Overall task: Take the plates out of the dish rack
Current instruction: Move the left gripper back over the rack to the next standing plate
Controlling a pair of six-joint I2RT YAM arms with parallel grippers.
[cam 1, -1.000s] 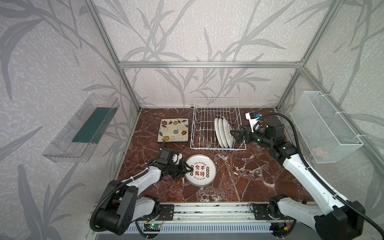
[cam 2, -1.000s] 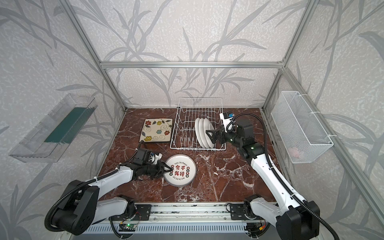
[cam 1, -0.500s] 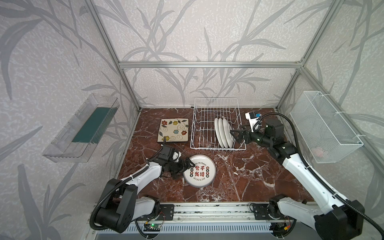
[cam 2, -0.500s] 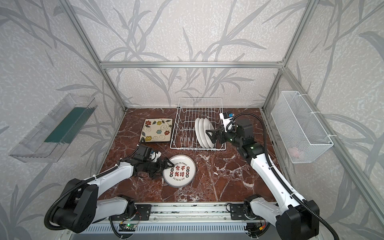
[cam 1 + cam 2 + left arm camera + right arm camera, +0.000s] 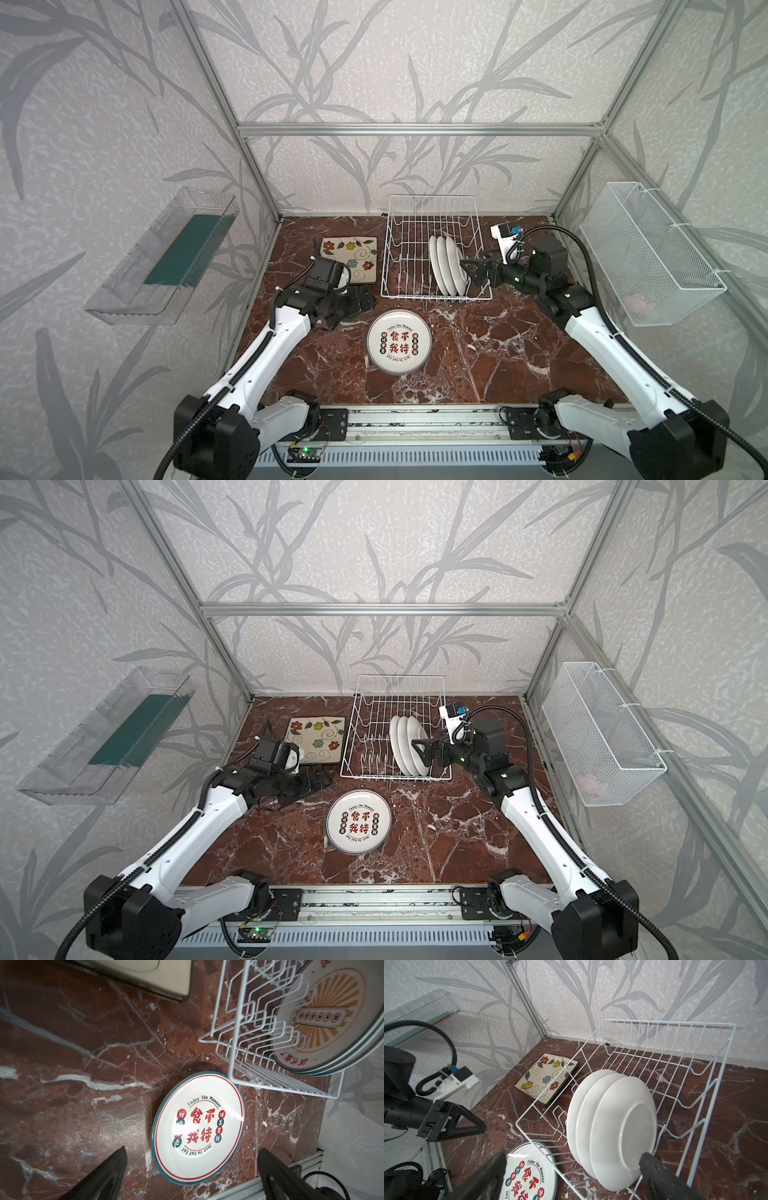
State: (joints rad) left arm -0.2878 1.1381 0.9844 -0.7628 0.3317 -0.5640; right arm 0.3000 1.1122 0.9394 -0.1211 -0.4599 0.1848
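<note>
The dish rack (image 5: 409,249) still holds three round plates (image 5: 446,266) upright — the fourth plate (image 5: 398,341) now lies flat just before it, released: the left gripper (image 5: 355,307) has drawn back from its rim, fingers spread. The square plates (image 5: 351,257) are stacked beside the rack, probably three. The right gripper (image 5: 468,272), also spread, waits at the nearest upright plate. Only the left wrist view shows the orange sunburst faces — both top views give white backs.
</note>
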